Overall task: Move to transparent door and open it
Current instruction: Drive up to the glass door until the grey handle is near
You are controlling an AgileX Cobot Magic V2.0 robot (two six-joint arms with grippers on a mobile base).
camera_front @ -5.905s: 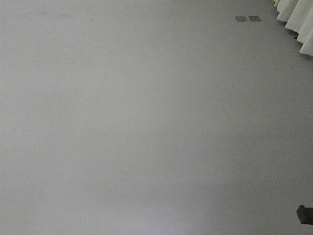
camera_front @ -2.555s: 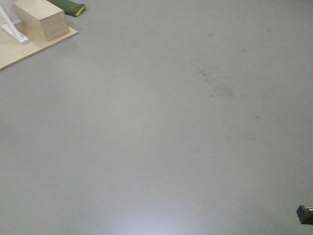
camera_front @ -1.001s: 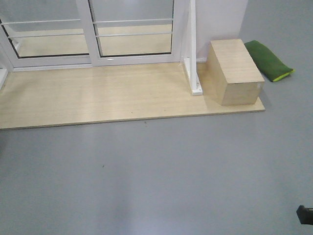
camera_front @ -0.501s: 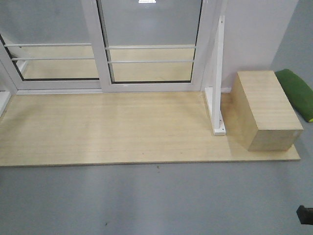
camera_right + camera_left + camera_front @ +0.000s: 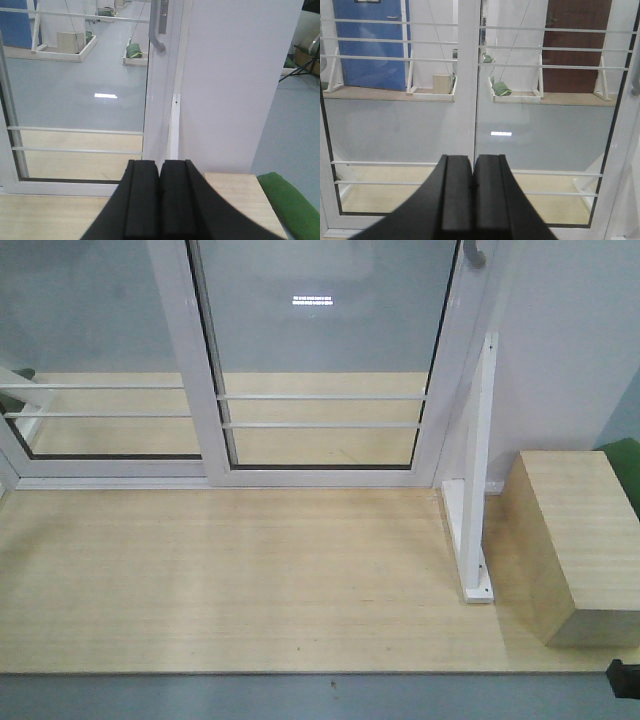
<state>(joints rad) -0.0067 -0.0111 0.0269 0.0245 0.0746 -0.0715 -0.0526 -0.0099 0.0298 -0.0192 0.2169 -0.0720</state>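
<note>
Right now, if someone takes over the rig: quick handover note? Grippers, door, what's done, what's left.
Left gripper: shut, empty. Right gripper: shut, empty.
Transparent door: straight ahead, beyond the wooden platform. It looks closed against the right-side frame. Its grey handle is above and ahead of the right gripper, untouched.
Done: the rig faces the door but is still approaching it.
Left: move closer, open the right gripper, take the handle, slide the door open. Mind the wooden box on the right.
</note>
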